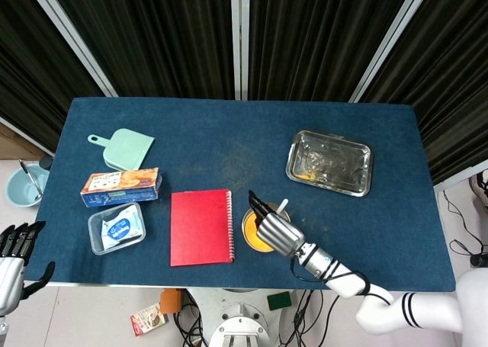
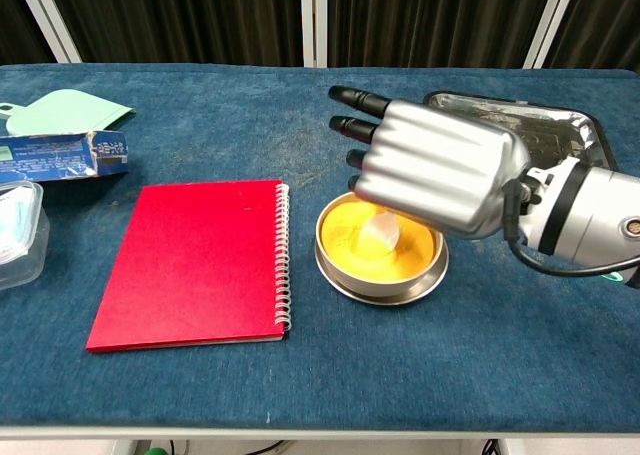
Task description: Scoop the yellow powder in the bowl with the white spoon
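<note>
A metal bowl (image 2: pixel 340 272) of yellow powder (image 2: pixel 352 243) sits near the table's front edge, just right of a red notebook. The bowl (image 1: pixel 250 233) also shows in the head view, partly under my right hand (image 1: pixel 272 229). In the chest view my right hand (image 2: pixel 432 171) hovers over the bowl's far right side, fingers stretched toward the left and slightly back. The white spoon (image 2: pixel 380 231) dips into the powder from under the palm, and its handle (image 1: pixel 281 205) pokes out past the hand. The palm hides the grip itself. My left hand (image 1: pixel 15 265) hangs open off the table's front left corner.
The red spiral notebook (image 2: pixel 195 261) lies left of the bowl. A metal tray (image 1: pixel 329 162) with yellow residue sits at the right rear. At the left are a green dustpan (image 1: pixel 126 149), a snack box (image 1: pixel 120 187) and a clear plastic container (image 1: pixel 116 229).
</note>
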`<action>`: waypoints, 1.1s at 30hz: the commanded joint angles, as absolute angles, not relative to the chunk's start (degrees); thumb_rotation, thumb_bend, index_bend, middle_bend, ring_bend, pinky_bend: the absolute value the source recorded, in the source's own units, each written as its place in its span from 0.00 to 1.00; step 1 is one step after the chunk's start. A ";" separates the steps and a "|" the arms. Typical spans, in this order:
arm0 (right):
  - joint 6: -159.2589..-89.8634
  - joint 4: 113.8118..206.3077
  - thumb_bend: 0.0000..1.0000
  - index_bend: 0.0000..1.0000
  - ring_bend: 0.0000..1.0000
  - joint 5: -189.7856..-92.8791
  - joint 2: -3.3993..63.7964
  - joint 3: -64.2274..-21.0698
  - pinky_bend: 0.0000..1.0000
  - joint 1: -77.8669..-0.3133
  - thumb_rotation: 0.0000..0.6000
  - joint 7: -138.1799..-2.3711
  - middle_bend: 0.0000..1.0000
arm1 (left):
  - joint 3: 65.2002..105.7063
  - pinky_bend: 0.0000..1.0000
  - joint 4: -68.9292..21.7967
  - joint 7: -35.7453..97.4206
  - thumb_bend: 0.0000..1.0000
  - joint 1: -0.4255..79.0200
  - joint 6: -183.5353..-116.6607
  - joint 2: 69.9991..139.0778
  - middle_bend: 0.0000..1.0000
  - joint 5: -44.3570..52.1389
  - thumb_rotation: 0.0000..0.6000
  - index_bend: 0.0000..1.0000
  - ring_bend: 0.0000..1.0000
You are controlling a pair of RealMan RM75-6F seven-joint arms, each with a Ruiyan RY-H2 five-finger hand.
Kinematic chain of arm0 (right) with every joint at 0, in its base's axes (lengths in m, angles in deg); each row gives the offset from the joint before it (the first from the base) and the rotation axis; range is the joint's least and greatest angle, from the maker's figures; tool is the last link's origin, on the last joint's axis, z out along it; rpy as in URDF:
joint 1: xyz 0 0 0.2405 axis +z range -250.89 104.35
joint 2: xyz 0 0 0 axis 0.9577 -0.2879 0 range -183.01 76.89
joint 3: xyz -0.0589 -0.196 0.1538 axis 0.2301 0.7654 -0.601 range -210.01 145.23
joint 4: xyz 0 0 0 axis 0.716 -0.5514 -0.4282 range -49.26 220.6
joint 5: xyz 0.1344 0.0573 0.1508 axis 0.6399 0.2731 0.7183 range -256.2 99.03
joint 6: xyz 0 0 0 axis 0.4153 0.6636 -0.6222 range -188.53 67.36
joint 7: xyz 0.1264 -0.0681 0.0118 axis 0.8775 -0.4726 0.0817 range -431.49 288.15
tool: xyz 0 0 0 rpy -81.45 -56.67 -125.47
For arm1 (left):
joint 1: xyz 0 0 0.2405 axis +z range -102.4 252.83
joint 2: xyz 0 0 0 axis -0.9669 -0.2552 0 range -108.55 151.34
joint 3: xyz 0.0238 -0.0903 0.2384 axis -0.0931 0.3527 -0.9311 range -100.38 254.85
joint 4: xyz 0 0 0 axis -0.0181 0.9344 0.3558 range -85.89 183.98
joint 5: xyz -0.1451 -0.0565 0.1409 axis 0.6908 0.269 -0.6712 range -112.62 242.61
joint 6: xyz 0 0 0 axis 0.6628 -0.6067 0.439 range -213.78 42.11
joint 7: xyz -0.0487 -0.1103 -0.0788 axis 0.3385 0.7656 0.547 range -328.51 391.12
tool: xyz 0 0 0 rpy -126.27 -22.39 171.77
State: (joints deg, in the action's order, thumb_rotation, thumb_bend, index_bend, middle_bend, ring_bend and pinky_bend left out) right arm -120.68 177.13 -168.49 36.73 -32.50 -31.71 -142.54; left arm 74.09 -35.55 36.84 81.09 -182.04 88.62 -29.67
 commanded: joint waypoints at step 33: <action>-108.52 180.58 0.44 0.86 0.12 -175.99 31.94 -38.40 0.00 -26.66 1.00 -166.21 0.43 | 73.53 0.07 -38.42 34.11 0.33 81.33 -182.91 87.43 0.11 -31.14 1.00 0.07 0.07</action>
State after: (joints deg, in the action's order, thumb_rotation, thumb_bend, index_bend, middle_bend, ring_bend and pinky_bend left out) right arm -112.60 178.72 -177.51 32.46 -36.86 -28.36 -160.72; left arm 73.54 -38.53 34.01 81.29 -182.85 87.41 -31.17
